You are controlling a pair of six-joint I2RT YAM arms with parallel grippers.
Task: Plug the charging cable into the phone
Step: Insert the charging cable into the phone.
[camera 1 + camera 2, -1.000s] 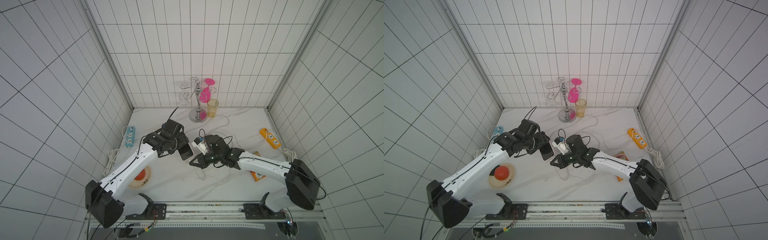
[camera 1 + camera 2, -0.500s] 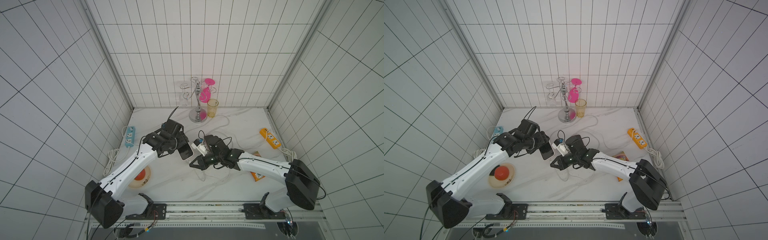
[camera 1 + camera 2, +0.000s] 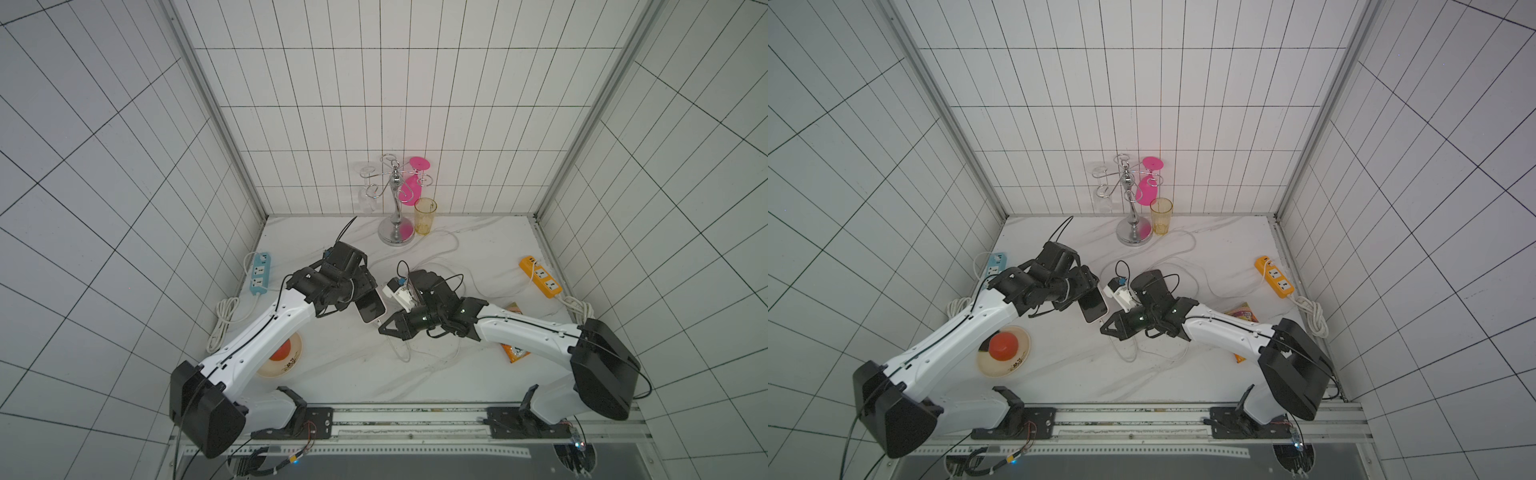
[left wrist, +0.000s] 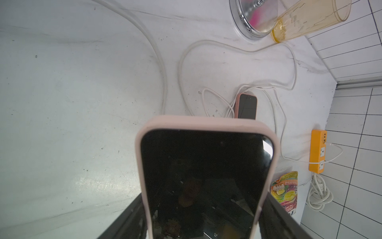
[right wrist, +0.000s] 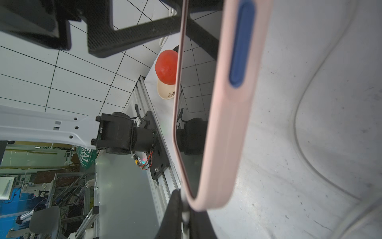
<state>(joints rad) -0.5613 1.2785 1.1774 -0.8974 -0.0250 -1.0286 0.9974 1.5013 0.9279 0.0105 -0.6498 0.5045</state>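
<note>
My left gripper (image 3: 362, 296) holds the phone (image 3: 371, 308) above the table, its black fingers (image 4: 279, 217) shut on the long sides. The phone has a dark screen (image 4: 206, 175) and a pink case (image 5: 227, 124). My right gripper (image 3: 384, 328) is shut on the white plug (image 5: 185, 216) of the charging cable (image 3: 401, 353). The plug meets the phone's lower end (image 3: 1100, 321), and whether it sits in the port is hidden. The cable trails in loops across the table (image 3: 1125, 353).
Another pink-cased phone (image 4: 246, 106) lies among white cables. A glass stand (image 3: 397, 208) and yellow cup (image 3: 424, 216) stand at the back. Orange power strip (image 3: 540, 281) and snack packet (image 3: 515, 353) lie right, blue strip (image 3: 259, 274) and a plate with red fruit (image 3: 282, 353) left.
My right gripper has crept slightly towards the phone's lower end with the plug. The left arm and the phone have barely moved.
</note>
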